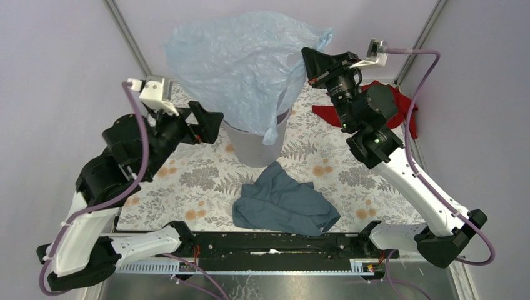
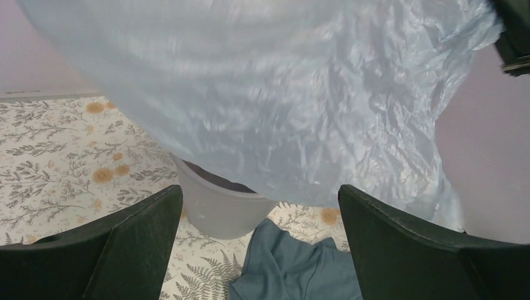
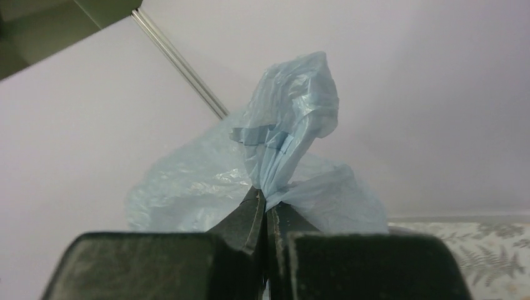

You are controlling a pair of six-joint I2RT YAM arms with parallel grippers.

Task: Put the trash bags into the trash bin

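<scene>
The pale-blue translucent trash bag (image 1: pixel 240 65) hangs spread wide above the light-grey trash bin (image 1: pixel 255 147), its lower part draping over the bin's rim. My right gripper (image 1: pixel 310 62) is shut on the bag's upper right corner and holds it up; in the right wrist view (image 3: pixel 267 203) the bunched plastic (image 3: pixel 287 125) sticks out past the closed fingertips. My left gripper (image 1: pixel 209 122) is open and empty, left of the bin. In the left wrist view the bag (image 2: pixel 269 94) fills the top and the bin (image 2: pixel 219 209) stands below it between the fingers.
A slate-blue cloth (image 1: pixel 284 203) lies crumpled on the floral mat (image 1: pixel 187 175) in front of the bin. A red cloth (image 1: pixel 400 103) lies at the back right behind my right arm. Walls and metal posts close in the back corners.
</scene>
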